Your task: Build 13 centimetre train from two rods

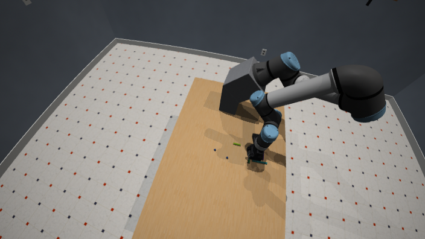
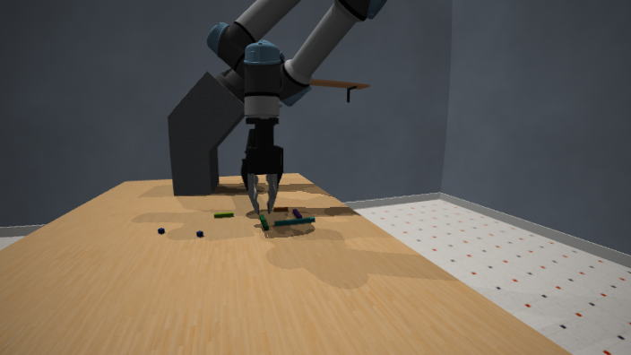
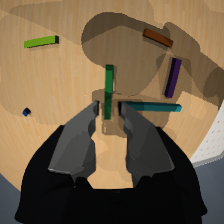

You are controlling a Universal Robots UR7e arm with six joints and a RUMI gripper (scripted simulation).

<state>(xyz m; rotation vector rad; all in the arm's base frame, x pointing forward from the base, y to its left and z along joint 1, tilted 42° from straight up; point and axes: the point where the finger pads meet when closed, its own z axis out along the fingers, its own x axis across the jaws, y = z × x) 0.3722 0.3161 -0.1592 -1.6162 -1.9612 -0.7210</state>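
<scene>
A green rod (image 3: 108, 92) lies flat on the wooden table, and its near end shows in the gap between my fingers. A turquoise rod (image 3: 150, 107) lies at a right angle to it, one end close to the green rod's side. My gripper (image 3: 108, 102) hangs just above the green rod's near end, fingers a narrow gap apart with nothing between them. In the exterior view the fingertips (image 2: 263, 210) are slightly above the table, just behind the green rod (image 2: 264, 222) and the turquoise rod (image 2: 294, 221).
A purple rod (image 3: 172, 77) and an orange rod (image 3: 157, 37) lie beyond the turquoise one. A lime rod (image 3: 41, 42) lies off to the left. Two blue cubes (image 2: 161, 230) (image 2: 199, 233) sit further left. The arm's dark base block (image 2: 197, 139) stands behind.
</scene>
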